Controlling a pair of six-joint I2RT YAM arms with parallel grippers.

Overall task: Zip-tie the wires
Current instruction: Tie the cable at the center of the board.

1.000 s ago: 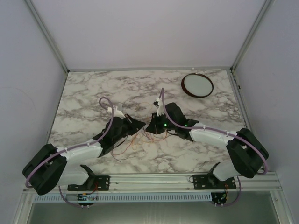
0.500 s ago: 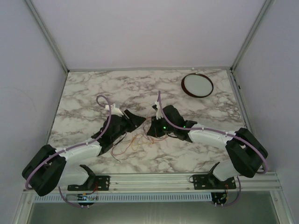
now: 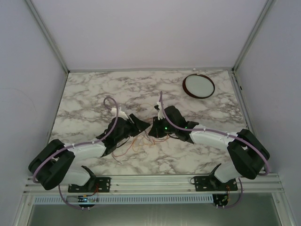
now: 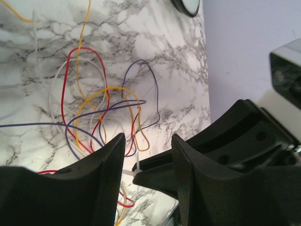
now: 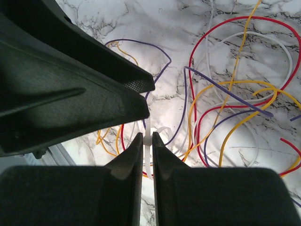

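1. The right claw (image 5: 146,141) is all but closed, pinching a thin white zip tie (image 5: 147,165). The strip runs straight along the slot between its fingers and sticks out past the tips.
2. The left claw (image 4: 146,155) stands partly open with nothing in its grip. In the left wrist view, the end of the tie and the tip of the right claw sit just beyond its gap, so the two claws are nearly tip to tip.
3. The wires (image 4: 108,89) lie loose on the table in overlapping loops of red, yellow, purple and white. They are spread out under and just past both claws, not gathered into a bundle.
4. Judged from this, the next move turns on the tie's free end. It points toward the left claw's gap, so the left arm is the nearer one to take it. I cannot tell whether the tie already circles any of the wires.
5. The table (image 3: 94,89) is a flat top in white and grey marble pattern. A round dish (image 3: 198,85) sits well apart at the far right corner.
6. Plain pale walls (image 3: 141,33) close in the far side and both flanks.
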